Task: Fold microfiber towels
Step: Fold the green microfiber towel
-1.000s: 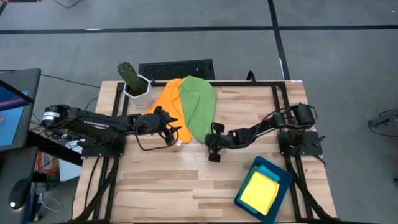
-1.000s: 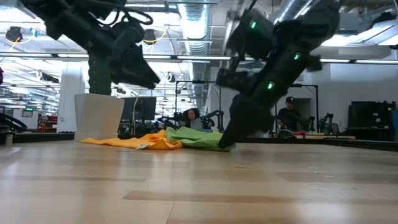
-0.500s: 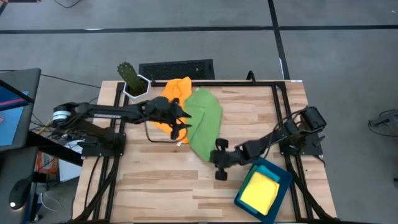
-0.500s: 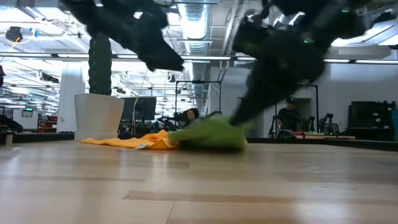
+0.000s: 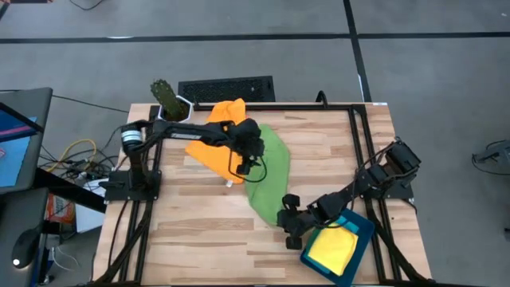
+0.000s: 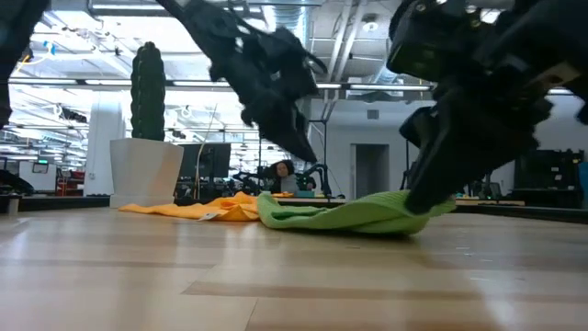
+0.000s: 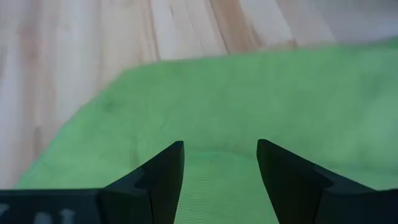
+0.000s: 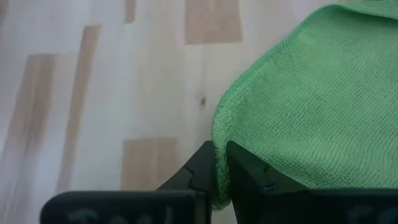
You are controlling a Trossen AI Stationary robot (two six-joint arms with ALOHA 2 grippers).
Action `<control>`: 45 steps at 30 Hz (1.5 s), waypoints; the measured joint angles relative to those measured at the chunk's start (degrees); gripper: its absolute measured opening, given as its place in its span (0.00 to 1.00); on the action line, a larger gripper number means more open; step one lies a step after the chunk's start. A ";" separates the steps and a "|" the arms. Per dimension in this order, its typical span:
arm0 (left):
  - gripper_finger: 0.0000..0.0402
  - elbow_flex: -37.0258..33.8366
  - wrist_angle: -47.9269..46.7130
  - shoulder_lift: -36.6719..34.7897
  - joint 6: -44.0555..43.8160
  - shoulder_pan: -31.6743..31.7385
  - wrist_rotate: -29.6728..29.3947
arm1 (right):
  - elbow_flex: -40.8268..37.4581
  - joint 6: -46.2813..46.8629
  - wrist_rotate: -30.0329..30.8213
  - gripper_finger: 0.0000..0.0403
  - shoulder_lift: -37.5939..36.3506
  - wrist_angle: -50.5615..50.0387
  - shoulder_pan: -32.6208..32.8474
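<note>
**Green towel stretched between two grippers on the wooden table**

The right gripper pinches the near corner of a green towel, its two fingers closed on the hem with the cloth's edge caught between them. The towel lies drawn out in a long strip across the middle of the table, running from that corner back toward the far left. Above its far end hangs the left gripper, fingers spread apart and empty over the green cloth; whether the tips touch the fabric cannot be told from these views.

Beside the green towel, toward the far left, an orange towel lies crumpled, partly hidden under the left arm. At the near right corner a dark teal tray holds a yellow towel, with a strip of blue showing at its upper edge, possibly another cloth beneath. The right gripper sits just beside the tray's left side.

A potted cactus stands at the far left corner, and a black keyboard lies just beyond the far edge. In the low view the right arm blocks the towel's right end.
</note>
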 joint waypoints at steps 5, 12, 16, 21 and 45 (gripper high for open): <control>0.49 2.78 -1.73 7.64 4.98 1.81 3.92 | 0.00 1.53 0.04 0.15 0.00 -0.17 1.12; 0.49 5.41 -0.17 14.17 6.84 1.65 2.25 | 0.02 1.70 0.20 0.15 0.00 -0.63 1.36; 0.49 5.54 0.85 14.35 6.37 1.66 0.76 | 0.02 1.70 0.20 0.15 0.00 -1.01 1.33; 0.49 7.07 -0.05 13.08 5.51 1.91 0.25 | 0.02 1.65 0.18 0.16 0.00 -1.45 1.36; 0.49 6.98 0.52 14.22 8.38 2.50 3.15 | 0.02 1.50 0.15 0.16 -0.04 -1.67 1.82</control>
